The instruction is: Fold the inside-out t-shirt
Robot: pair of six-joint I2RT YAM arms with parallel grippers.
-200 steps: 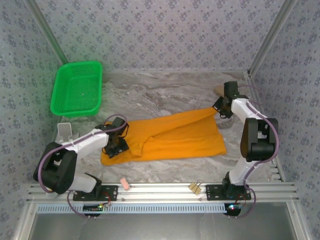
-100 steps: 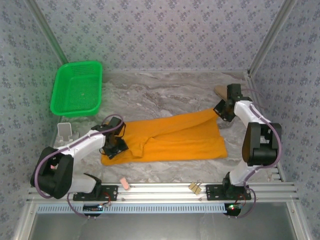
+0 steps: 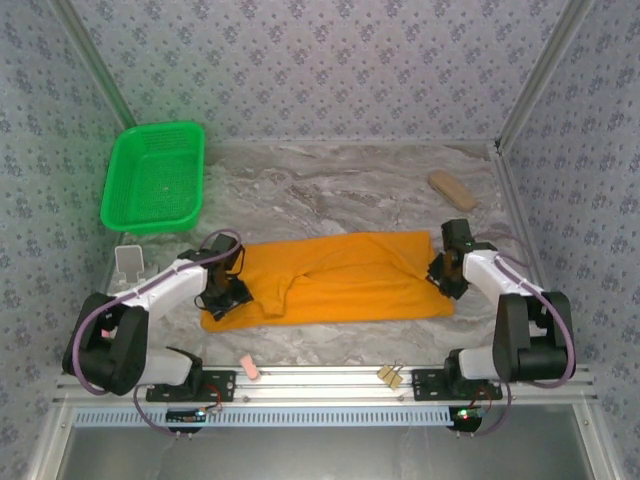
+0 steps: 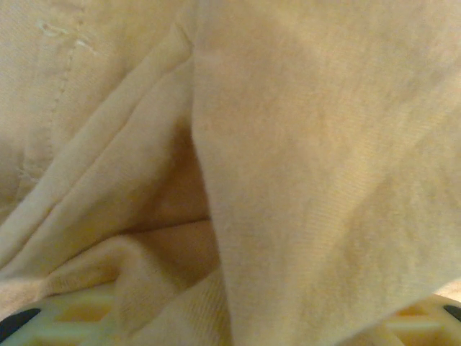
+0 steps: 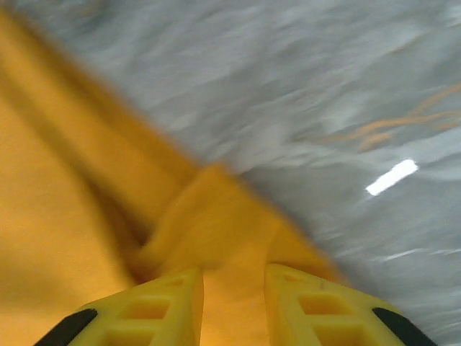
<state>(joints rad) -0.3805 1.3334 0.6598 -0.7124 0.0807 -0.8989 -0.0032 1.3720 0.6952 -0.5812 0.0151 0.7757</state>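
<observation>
One lengthwise fold looks laid: the inside-out t-shirt [image 3: 350,285] lies as a flat band on the surface [image 3: 330,190], spanning from my left jaws [image 3: 224,298] to my right jaws [image 5: 234,303]. Right jaws stand slightly apart astride the folded corner, apparently not pinching; left jaws sit wide with cloth bunched between, and I cannot tell whether they grip it. Remaining, I judge: smoothing and the crosswise folds.

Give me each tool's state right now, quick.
Left tool: t-shirt cloth between its jaws; grip cannot be told.
Right tool: open, over the t-shirt's edge.
</observation>
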